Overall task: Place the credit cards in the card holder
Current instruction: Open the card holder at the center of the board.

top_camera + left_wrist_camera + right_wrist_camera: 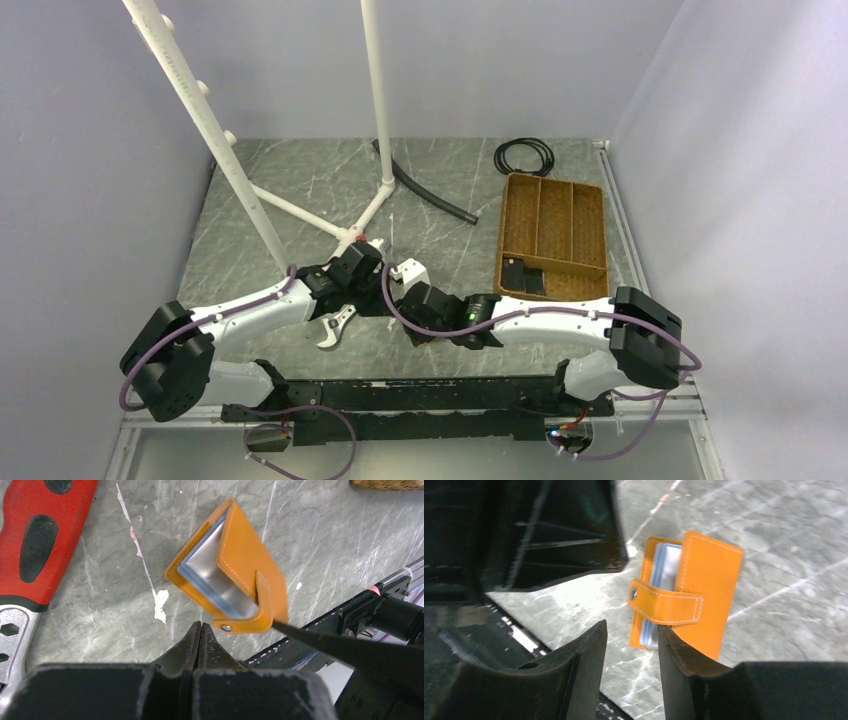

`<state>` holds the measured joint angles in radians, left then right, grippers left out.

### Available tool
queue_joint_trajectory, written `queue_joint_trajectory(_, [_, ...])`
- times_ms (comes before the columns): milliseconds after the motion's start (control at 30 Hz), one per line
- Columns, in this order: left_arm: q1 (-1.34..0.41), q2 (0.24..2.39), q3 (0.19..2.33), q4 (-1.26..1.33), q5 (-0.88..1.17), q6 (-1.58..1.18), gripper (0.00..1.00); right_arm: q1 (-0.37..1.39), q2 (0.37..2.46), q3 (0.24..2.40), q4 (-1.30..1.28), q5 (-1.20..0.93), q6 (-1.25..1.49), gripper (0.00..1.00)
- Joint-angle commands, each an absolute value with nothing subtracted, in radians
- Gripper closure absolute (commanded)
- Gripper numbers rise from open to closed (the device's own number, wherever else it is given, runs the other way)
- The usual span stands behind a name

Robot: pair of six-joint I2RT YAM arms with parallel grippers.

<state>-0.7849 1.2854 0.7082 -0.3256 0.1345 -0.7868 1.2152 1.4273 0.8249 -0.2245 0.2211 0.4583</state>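
The orange card holder (235,570) lies on the grey marble table, folded, with its snap strap (664,605) wrapped over the open side. My left gripper (201,627) is shut on nothing, its tips right beside the strap's snap. My right gripper (631,630) is open with the holder's left edge between its fingers. Its right finger (669,640) touches the holder's edge under the strap. Dark credit cards (525,275) lie in the near compartment of the brown tray (590,215). The arms hide the holder in the top view.
A red-handled wrench (35,545) lies just left of the holder, its silver jaw (335,325) showing under the left arm. A white stand (350,225), a black hose (430,195) and a coiled cable (524,155) are at the back. The black rail (420,395) runs along the near edge.
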Motion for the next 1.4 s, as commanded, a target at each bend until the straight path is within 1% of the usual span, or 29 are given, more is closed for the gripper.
queue_joint_trajectory(0, [-0.785,1.265,0.734,-0.312,0.154,-0.79,1.0,1.216,1.408,0.808,-0.291,0.471,0.55,0.53])
queue_joint_trajectory(100, [-0.785,1.262,0.746,-0.303,0.168,-0.79,1.0,1.21,1.365,0.753,-0.271,0.544,0.59,0.51])
queue_joint_trajectory(200, [-0.785,1.272,0.762,-0.298,0.181,-0.777,1.0,1.176,1.312,0.706,-0.199,0.489,0.578,0.48])
queue_joint_trajectory(233, [-0.785,1.279,0.768,-0.295,0.184,-0.767,0.97,1.157,1.297,0.691,-0.181,0.45,0.578,0.48])
queue_joint_trajectory(333, [-0.785,1.298,0.789,-0.294,0.193,-0.736,0.79,1.079,1.272,0.663,-0.171,0.403,0.588,0.46])
queue_joint_trajectory(500, [-0.785,1.341,0.831,-0.221,0.269,-0.661,0.42,0.929,1.195,0.624,-0.119,0.245,0.571,0.46])
queue_joint_trajectory(600, [-0.787,1.404,0.905,-0.247,0.299,-0.555,0.19,0.881,1.149,0.635,-0.196,0.215,0.602,0.45])
queue_joint_trajectory(633, [-0.788,1.429,0.947,-0.279,0.295,-0.515,0.09,0.864,1.121,0.631,-0.242,0.204,0.625,0.44])
queue_joint_trajectory(667, [-0.791,1.454,0.974,-0.313,0.282,-0.48,0.04,0.833,1.093,0.623,-0.278,0.184,0.654,0.41])
queue_joint_trajectory(700, [-0.792,1.473,0.997,-0.338,0.266,-0.457,0.03,0.799,1.059,0.61,-0.295,0.138,0.679,0.38])
queue_joint_trajectory(733, [-0.793,1.492,1.01,-0.355,0.258,-0.449,0.03,0.766,1.042,0.593,-0.307,0.043,0.698,0.37])
queue_joint_trajectory(767, [-0.792,1.502,1.017,-0.36,0.259,-0.456,0.03,0.743,1.026,0.578,-0.323,-0.005,0.719,0.37])
queue_joint_trajectory(833, [-0.79,1.519,1.019,-0.352,0.276,-0.485,0.03,0.736,0.982,0.538,-0.317,-0.06,0.764,0.36])
queue_joint_trajectory(900, [-0.79,1.538,1.013,-0.341,0.286,-0.543,0.03,0.733,0.958,0.496,-0.273,-0.106,0.817,0.31])
queue_joint_trajectory(1033, [-0.79,1.576,0.994,-0.319,0.279,-0.611,0.01,0.73,1.022,0.467,-0.215,-0.172,0.876,0.31])
queue_joint_trajectory(1167, [-0.79,1.616,0.972,-0.286,0.292,-0.653,0.0,0.725,1.062,0.429,-0.16,-0.148,0.899,0.32])
queue_joint_trajectory(1233, [-0.79,1.64,0.972,-0.277,0.307,-0.67,0.02,0.713,1.087,0.421,-0.116,-0.156,0.883,0.35])
queue_joint_trajectory(1267, [-0.79,1.646,0.966,-0.256,0.316,-0.682,0.04,0.706,1.103,0.422,-0.093,-0.172,0.872,0.39])
queue_joint_trajectory(1300, [-0.79,1.648,0.955,-0.224,0.33,-0.696,0.07,0.704,1.119,0.427,-0.07,-0.192,0.863,0.45])
queue_joint_trajectory(1333, [-0.79,1.646,0.942,-0.193,0.35,-0.711,0.14,0.704,1.142,0.438,-0.054,-0.211,0.857,0.51])
queue_joint_trajectory(1367, [-0.79,1.642,0.929,-0.158,0.364,-0.723,0.18,0.704,1.154,0.448,-0.052,-0.213,0.854,0.56])
